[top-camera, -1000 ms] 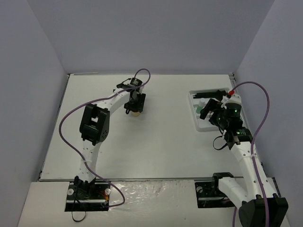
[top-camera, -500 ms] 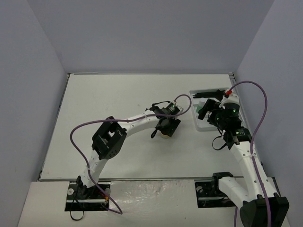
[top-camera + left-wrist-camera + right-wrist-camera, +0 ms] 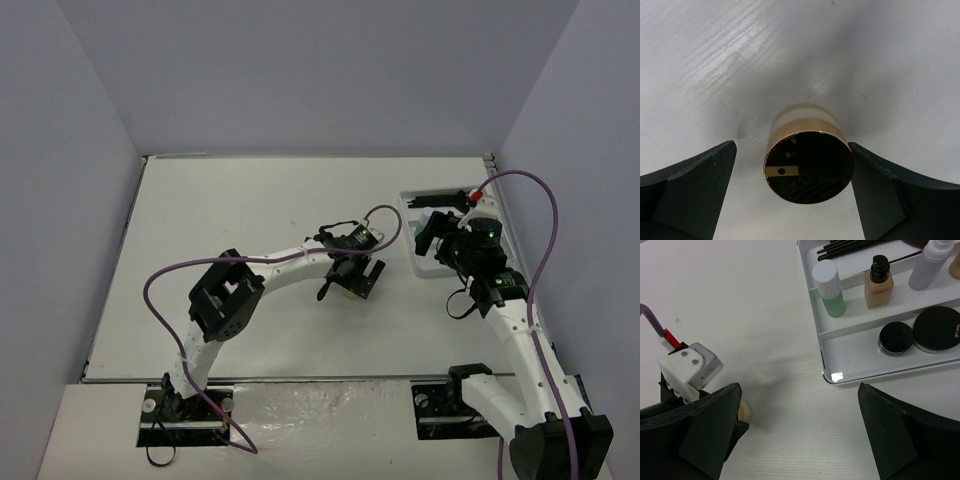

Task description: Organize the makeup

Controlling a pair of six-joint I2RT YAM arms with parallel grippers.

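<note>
While my left gripper (image 3: 792, 152) stands spread either side of the tan jar (image 3: 807, 167), upright on the table (image 3: 875, 55) short of the white tray (image 3: 840, 376), I judge the step a handover: my right gripper (image 3: 799, 392), also spread, must next reach it and carry it in.

faint lettering on black jar (image 3: 939, 329), tan bottle (image 3: 878, 285), illegible
</note>
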